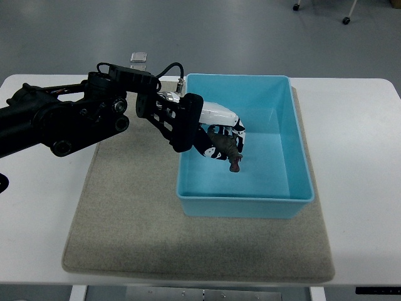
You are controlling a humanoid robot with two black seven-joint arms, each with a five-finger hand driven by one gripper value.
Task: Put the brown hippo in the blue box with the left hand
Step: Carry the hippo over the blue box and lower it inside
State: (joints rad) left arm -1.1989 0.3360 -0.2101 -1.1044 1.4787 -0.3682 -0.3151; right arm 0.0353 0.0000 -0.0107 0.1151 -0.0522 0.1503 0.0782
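Left arm in from the left edge of the tabletop, black and jointed, stretched across the far-left stretch of the mat toward the box. Left hand over the left wall of the box, dipping inside, fingers curled around the hippo. Hippo brown, held in the left half of the box, hanging low over the floor; contact with the floor impossible to tell. Box blue, rectangular, open-topped, sitting on the right part of the mat, far wall near the far edge of the tabletop. Mat grey-beige, covering the middle of the white tabletop.
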